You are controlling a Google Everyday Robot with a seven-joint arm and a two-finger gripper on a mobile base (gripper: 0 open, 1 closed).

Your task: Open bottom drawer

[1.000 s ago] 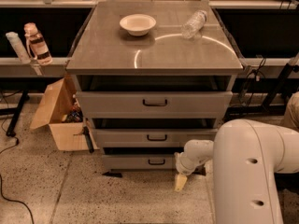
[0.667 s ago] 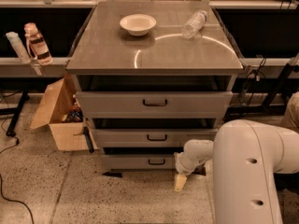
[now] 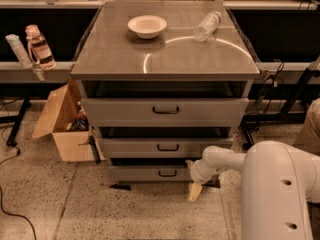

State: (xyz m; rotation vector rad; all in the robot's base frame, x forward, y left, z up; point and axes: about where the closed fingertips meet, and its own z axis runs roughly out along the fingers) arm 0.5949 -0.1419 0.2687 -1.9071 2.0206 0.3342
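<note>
Grey bottom drawer (image 3: 135, 173) is sitting lowest under the desk's (image 3: 165, 54) front edge. Gripper (image 3: 195, 191) is hovering toward the front-right corner, below its black handle (image 3: 167, 173); grip state unreadable. Should be lifting, centring on the handle, then pulling straight.

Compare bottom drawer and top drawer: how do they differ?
Top drawer has the widest, tallest front; bottom drawer the narrowest, shortest. Top drawer sits just under the tabletop; bottom drawer near the floor, with the gripper low by its right end. Both: grey flat fronts, central black handles.
</note>
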